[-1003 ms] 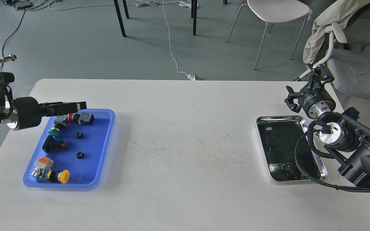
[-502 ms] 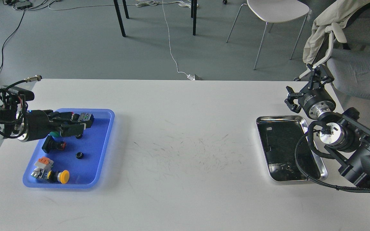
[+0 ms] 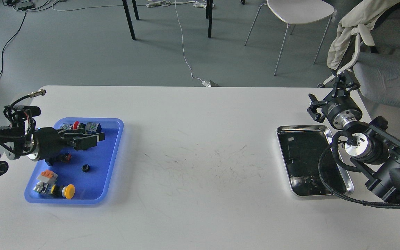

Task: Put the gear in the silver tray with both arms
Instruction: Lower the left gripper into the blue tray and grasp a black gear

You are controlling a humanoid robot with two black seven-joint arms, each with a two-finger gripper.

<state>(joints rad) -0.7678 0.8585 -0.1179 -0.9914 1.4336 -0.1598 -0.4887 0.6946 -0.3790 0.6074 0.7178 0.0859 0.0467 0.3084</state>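
Silver tray [image 3: 283, 159] at right side of white table [image 3: 200, 146], bottom dark and reflective, no gear visible inside; near edge partly hidden behind right arm's cable. Small black gear [image 3: 85, 168] lying in blue plastic tray [image 3: 113, 152] at far left, well apart from silver tray. Second gear not discernible; possibly hidden under left gripper, cannot tell.

Left gripper [image 3: 94, 139] low over upper half of blue tray, fingers pointing right, just above the spot between the push-button switches [image 3: 82, 126] at the tray's far end and the visible gear. How far apart the fingers are, and whether closed on anything, cannot be told from this angle. Right gripper [image 3: 325, 100] raised beyond far corner of silver tray, jaws spread, holding nothing.

Judgement: pick-up step in hand, task early, nothing delivered yet. Next move calls for a confirmed grasp on a gear, lift clear of blue tray rim and neighbouring yellow push-button [image 3: 68, 191], then carry toward table centre. Distance between trays suggests a handover to right gripper, already open to receive.
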